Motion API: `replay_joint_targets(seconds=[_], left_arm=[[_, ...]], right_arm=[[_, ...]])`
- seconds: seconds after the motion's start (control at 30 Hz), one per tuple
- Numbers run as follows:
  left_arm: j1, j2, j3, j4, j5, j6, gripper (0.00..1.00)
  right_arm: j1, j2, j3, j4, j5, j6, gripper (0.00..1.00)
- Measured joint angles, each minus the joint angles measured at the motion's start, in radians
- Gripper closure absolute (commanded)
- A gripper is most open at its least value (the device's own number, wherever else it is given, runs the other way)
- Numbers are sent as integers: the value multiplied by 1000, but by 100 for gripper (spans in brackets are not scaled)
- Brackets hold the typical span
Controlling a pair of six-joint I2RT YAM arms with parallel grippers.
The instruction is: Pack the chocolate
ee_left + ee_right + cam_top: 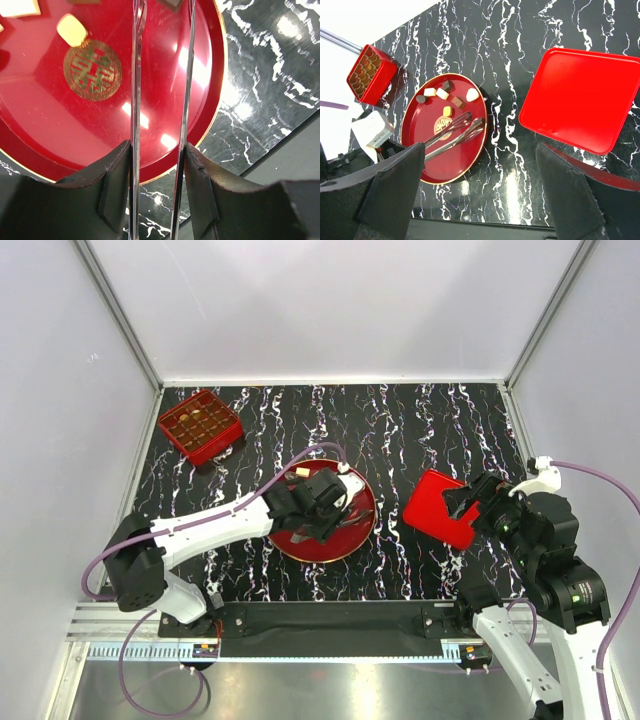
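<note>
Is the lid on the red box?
No, the lid lies by itself, far to the right of the open box.

A tabletop (430, 430) of black marble pattern with white veins fills the middle of the top view. Plain white panels close it in on three sides: one at the back (330, 300), one on the left (60, 390) and one on the right (590, 370). Slim aluminium posts (118, 312) run along the two back corners. A ribbed aluminium rail (330, 650) lies across the lower edge of the frame. Bright overhead light glares off the glossy marble at the upper right of the left wrist view (290, 25).
</note>
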Motion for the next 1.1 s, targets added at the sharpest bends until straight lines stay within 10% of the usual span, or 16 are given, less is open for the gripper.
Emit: replay_joint_targets(seconds=[1.1], left_arm=[[-3, 17, -24, 19, -4, -5, 62]], right_arm=[[0, -18, 0, -6, 16, 1, 0]])
